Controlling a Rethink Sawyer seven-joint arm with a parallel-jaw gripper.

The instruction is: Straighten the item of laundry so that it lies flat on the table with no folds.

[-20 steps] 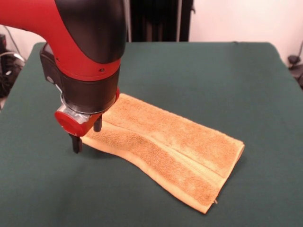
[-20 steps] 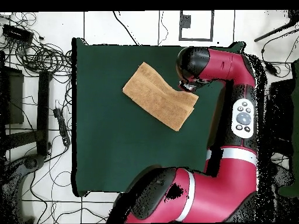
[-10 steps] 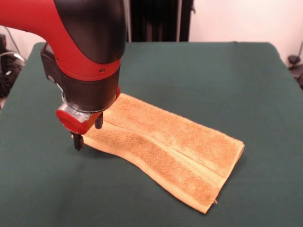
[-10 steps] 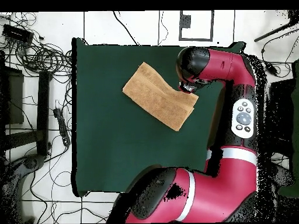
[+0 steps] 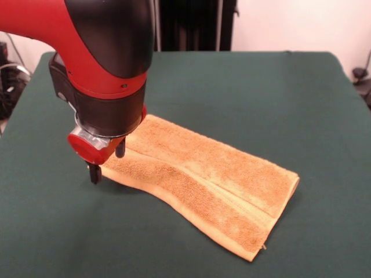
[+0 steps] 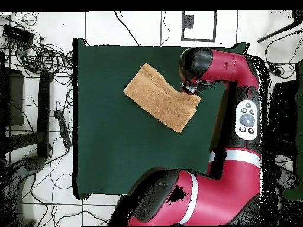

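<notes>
Your towel (image 5: 203, 185) lies on the table (image 5: 278, 98) folded into a long strip, running diagonally in the front view from under the arm's wrist at left down to the lower right. A seam-like line runs the length of the strip where one layer overlaps the other, and a paler flat band shows along the lower right edge. From overhead the towel (image 6: 161, 97) sits in the upper middle of the green cloth (image 6: 118, 159), slanting from upper left to lower right, with its upper right corner just under the arm's head.

Your gripper (image 5: 107, 163) is at the towel's left end in the front view. Its two dark fingers stand apart: one finger (image 5: 94, 174) is over the green cloth just beside the towel's edge, the other (image 5: 120, 149) is over the terry itself, so the short end of the towel lies below them. Nothing appears pinched; whether the tips actually touch cloth or towel is hard to judge from this angle. Overhead, the wrist hides the fingers entirely.

The red and black arm (image 6: 231, 77) curves up the right side of the overhead view.
</notes>
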